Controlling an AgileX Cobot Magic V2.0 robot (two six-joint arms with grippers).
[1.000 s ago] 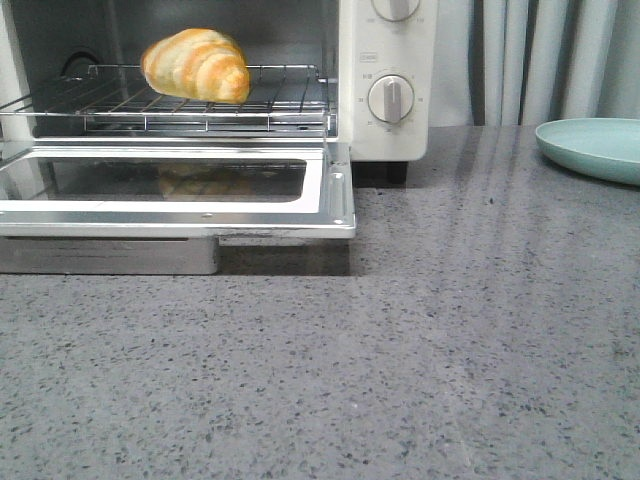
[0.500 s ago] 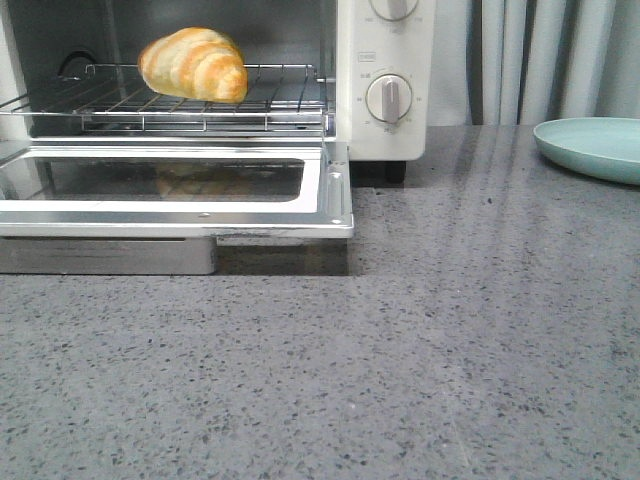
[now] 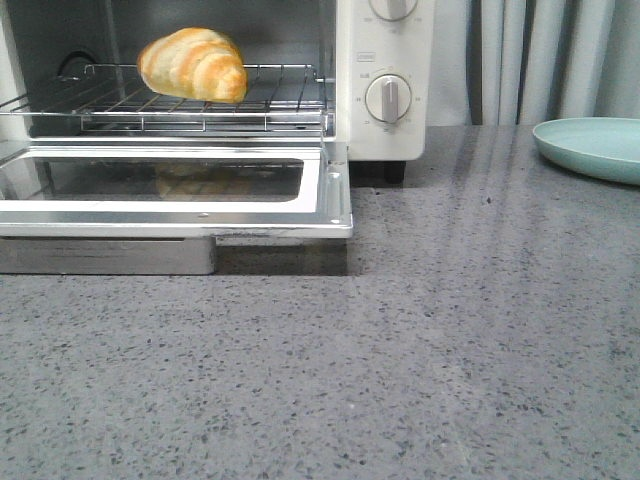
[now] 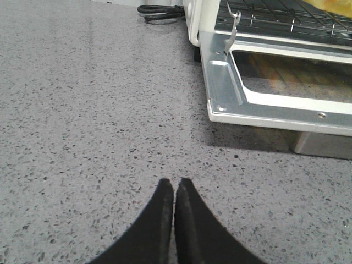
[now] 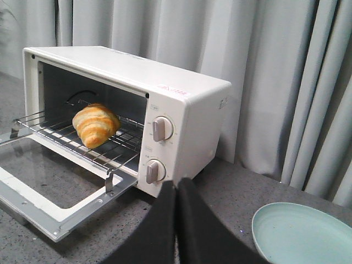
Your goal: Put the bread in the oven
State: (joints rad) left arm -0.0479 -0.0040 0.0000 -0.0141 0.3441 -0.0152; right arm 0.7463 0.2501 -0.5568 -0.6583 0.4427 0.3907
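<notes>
Bread [image 3: 193,64] sits on the wire rack [image 3: 280,100] inside the oven [image 5: 187,118], door [image 3: 330,190] hanging open. Left gripper [image 4: 174,190] and right gripper [image 5: 177,190] both pressed together, empty, clear of the oven. I'd close the door next, lifting its front edge evenly.

Speckled grey countertop [image 3: 450,330] carries the oven [image 3: 385,110] and a pale-green plate [image 3: 590,148].

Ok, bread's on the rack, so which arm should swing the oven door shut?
Probably left: its shut gripper sits low near the cream-white toaster oven's dropped glass door; the right gripper is farther back.
</notes>
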